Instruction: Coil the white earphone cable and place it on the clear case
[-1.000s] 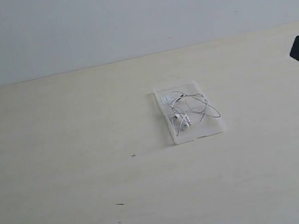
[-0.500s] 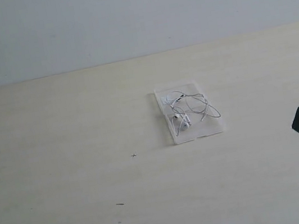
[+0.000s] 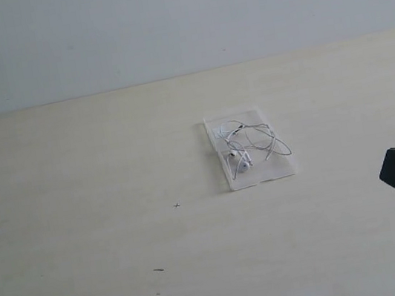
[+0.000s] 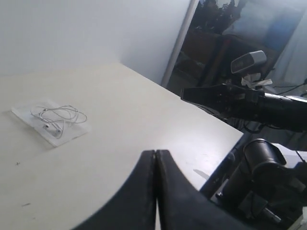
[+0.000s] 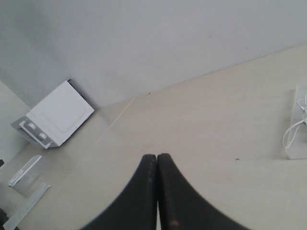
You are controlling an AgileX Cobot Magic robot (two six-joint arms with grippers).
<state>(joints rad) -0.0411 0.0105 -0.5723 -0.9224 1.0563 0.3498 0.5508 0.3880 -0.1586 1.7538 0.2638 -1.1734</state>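
The white earphone cable [image 3: 243, 158] lies in a loose coil on the clear case [image 3: 263, 174], which rests flat on the pale table right of centre. Both also show far off in the left wrist view as cable [image 4: 53, 126] and case [image 4: 26, 113]. The right wrist view catches only an edge of the case [image 5: 295, 151] with a loop of cable [image 5: 290, 130]. My right gripper [image 3: 390, 168] is a dark shape at the right edge, well away from the case. Its fingers [image 5: 156, 156] are shut and empty. My left gripper [image 4: 156, 152] is shut, empty, and outside the exterior view.
The pale table [image 3: 122, 242] runs back to a grey wall. In the left wrist view the table edge [image 4: 225, 122] drops off beside the other black arm [image 4: 240, 101] and dark equipment. A white box [image 5: 60, 114] sits beyond the table's far corner.
In the exterior view my right gripper has dropped from the upper right edge to the lower right edge and crept slightly inward. The cable and case have not moved.
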